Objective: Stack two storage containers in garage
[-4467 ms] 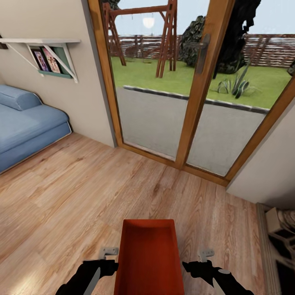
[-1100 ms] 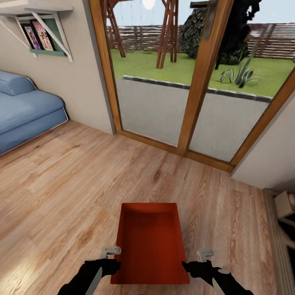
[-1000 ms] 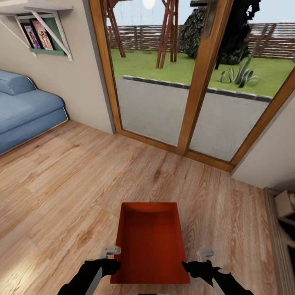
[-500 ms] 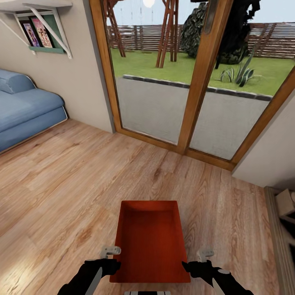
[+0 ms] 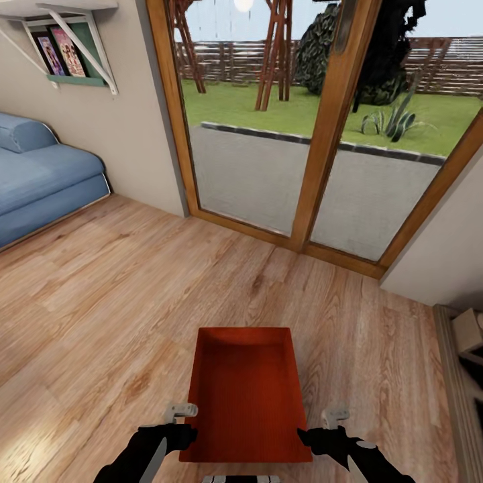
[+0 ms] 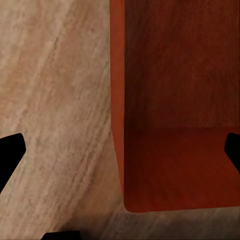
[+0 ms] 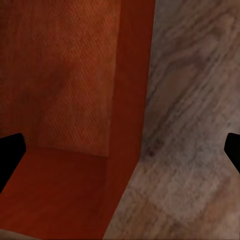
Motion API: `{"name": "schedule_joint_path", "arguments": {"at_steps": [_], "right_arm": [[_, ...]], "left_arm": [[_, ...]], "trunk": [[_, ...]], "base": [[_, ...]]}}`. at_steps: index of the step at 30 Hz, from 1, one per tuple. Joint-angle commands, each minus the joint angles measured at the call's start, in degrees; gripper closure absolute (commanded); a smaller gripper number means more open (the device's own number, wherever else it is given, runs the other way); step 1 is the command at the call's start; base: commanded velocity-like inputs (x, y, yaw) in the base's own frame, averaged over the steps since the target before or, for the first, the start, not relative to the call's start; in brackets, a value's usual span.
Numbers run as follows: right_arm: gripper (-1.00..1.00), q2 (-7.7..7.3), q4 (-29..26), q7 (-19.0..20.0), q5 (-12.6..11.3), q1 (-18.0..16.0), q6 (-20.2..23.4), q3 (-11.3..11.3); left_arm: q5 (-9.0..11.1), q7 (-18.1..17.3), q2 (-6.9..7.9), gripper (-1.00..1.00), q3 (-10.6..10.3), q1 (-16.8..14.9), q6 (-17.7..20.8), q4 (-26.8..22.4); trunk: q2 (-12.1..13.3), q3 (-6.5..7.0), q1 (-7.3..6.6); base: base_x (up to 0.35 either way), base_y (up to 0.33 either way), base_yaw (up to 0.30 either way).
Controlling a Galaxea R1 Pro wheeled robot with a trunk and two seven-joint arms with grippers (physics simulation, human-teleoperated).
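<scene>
Shelf [image 5: 64,50]: at 10 o'clock in the head view, a white bracketed wall shelf with a green box of pictures under it.
Sofa [image 5: 40,184]: blue, at 9 o'clock, against the beige wall and standing on the plank floor.
Wood floor [image 5: 121,302]: light planks across the lower half of the head view, running up to the door sill.
Left gripper [image 5: 176,424]: at 7 o'clock, black arm with pale fingers, just beside the left long wall of the container near its near corner. In the left wrist view the two dark fingertips [image 6: 11,150] sit at opposite edges, far apart, with the container wall between them; the jaws stand wide, and contact with the wall cannot be told.
Storage container [image 5: 245,392]: orange-red open-top bin at 6 o'clock in the head view, between the two grippers, long axis pointing away from the robot toward the glass doors. It is empty inside. Whether it rests on the planks or is lifted off them cannot be told.
Glass doors [image 5: 315,134]: wood-framed, at 12 to 1 o'clock, showing a paved strip, lawn, swing frame and fence outside.
Right gripper [image 5: 329,426]: at 5 o'clock, beside the container's right long wall. In the right wrist view its dark fingertips [image 7: 10,152] sit at opposite edges, spread wide, the container wall [image 7: 132,100] between them.
Cabinet edge [image 5: 466,362]: at 4 o'clock, a dark unit with pale boxes, partly cut off.
</scene>
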Motion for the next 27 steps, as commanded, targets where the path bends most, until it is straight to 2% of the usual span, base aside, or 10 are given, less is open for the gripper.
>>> {"name": "schedule_joint_path", "arguments": {"at_steps": [1, 12, 16, 27], "right_arm": [[-1.00, -0.06, -0.11, 0.06, -0.34, 0.00, 0.35, 0.25], [-1.00, -0.02, -0.10, 0.05, -0.33, 0.00, 0.35, 0.26], [-1.00, -0.01, -0.10, 0.03, -0.33, 0.00, 0.35, 0.26], [-1.00, 0.01, -0.10, -0.01, -0.33, 0.00, 0.35, 0.26]], "left_arm": [[0.57, 0.22, 0.03, -1.00, -0.11, -0.01, 0.28, -0.10], [0.65, -0.24, 0.13, -1.00, 0.92, -0.01, 0.02, -0.01], [0.66, -0.30, 0.13, -1.00, 1.00, -0.01, -0.04, 0.02], [0.70, -0.31, -0.09, -1.00, 0.95, -0.01, -0.15, 0.02]], "trunk": [[-0.43, -0.23, 0.22], [-0.83, -0.41, 0.44], [-2.44, -1.12, 1.31], [-2.44, -1.12, 1.31]], "base": [[0.000, 0.000, 0.000], [0.000, 0.000, 0.000], [0.000, 0.000, 0.000], [0.000, 0.000, 0.000]]}}
